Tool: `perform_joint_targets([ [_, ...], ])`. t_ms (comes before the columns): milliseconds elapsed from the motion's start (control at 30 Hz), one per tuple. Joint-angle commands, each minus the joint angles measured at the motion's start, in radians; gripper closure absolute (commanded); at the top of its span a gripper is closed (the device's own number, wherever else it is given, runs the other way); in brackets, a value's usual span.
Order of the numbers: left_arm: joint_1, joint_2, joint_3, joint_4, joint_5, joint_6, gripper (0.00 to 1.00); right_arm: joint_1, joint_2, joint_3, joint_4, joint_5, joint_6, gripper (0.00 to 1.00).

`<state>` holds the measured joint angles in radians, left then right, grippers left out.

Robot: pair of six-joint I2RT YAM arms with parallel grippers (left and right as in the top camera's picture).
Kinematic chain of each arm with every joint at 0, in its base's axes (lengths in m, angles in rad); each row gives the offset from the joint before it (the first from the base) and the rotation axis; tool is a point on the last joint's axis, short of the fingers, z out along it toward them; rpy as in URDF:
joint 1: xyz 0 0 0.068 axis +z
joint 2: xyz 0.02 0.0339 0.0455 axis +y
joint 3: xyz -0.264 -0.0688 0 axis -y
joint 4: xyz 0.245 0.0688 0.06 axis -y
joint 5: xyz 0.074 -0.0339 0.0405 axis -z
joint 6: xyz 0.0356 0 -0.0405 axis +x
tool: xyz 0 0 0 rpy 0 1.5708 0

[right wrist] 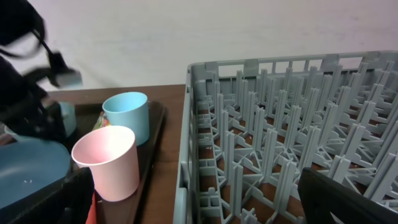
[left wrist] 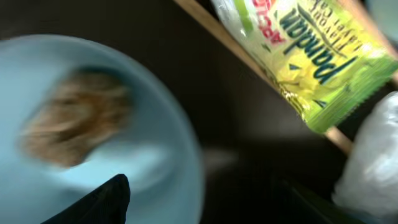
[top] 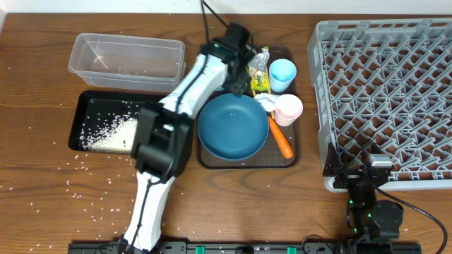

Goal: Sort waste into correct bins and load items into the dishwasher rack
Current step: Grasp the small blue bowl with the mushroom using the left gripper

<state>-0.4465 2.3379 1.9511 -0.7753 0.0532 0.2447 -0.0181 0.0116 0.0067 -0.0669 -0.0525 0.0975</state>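
My left gripper [left wrist: 208,202] is open over the back of the brown tray, one finger above the small light-blue bowl [left wrist: 155,155] and the other outside its rim. A brown food lump [left wrist: 74,118] lies in that bowl. A wooden chopstick [left wrist: 249,62], the yellow-green wrapper [left wrist: 311,56] and the white tissue [left wrist: 373,162] lie beside it. The large blue bowl [top: 233,125], light-blue cup [top: 282,74], pink cup [top: 288,108] and carrot [top: 281,139] are on the tray. My right gripper [right wrist: 193,202] is open and empty at the grey rack's [top: 385,92] front left corner.
The clear tub [top: 127,60] stands at the back left. The black tray [top: 95,106] in front of it holds white rice [top: 106,132]. Loose rice grains are scattered in the black tray. The brown tray's rim [top: 295,152] lies close to the rack.
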Motion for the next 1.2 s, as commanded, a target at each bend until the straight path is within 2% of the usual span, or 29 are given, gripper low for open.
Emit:
perform_joint_targets([
  [0,-0.005,-0.006,0.018,-0.003,0.018,0.028,0.27,-0.007,-0.006,-0.001,-0.003,0.0,-0.009,0.01],
  [200,-0.002,0.002,0.018,0.019,0.018,0.028,0.29,-0.007,-0.006,-0.001,-0.003,0.0,-0.009,0.01],
  [267,-0.002,0.002,0.018,0.032,0.018,0.028,0.36,-0.007,-0.006,-0.001,-0.003,0.0,-0.009,0.01],
  [400,-0.002,0.008,0.016,0.038,0.018,0.028,0.57,-0.007,-0.006,-0.001,-0.003,0.0,-0.009,0.01],
  [533,-0.002,0.032,0.016,0.024,0.018,0.028,0.59,-0.007,-0.006,-0.001,-0.003,0.0,-0.009,0.01],
  [600,-0.002,0.048,0.016,0.019,0.018,0.028,0.64,-0.007,-0.006,-0.001,-0.003,0.0,-0.009,0.01],
  [700,-0.002,0.055,0.016,0.017,0.018,0.027,0.8,-0.007,-0.006,-0.001,-0.003,0.0,-0.009,0.01],
  [733,-0.002,0.055,0.016,0.018,0.017,0.027,0.81,-0.007,-0.006,-0.001,-0.003,0.0,-0.009,0.01],
  [767,-0.002,0.054,0.017,0.021,0.014,0.027,0.88,-0.007,-0.006,-0.001,-0.003,0.0,-0.009,0.01],
  [833,-0.002,0.052,0.017,0.021,0.013,0.027,0.94,-0.007,-0.006,-0.001,-0.003,0.0,-0.009,0.01],
  [1167,-0.001,-0.045,0.019,0.002,0.013,-0.041,0.94,-0.007,-0.006,-0.001,-0.003,0.0,-0.009,0.01],
])
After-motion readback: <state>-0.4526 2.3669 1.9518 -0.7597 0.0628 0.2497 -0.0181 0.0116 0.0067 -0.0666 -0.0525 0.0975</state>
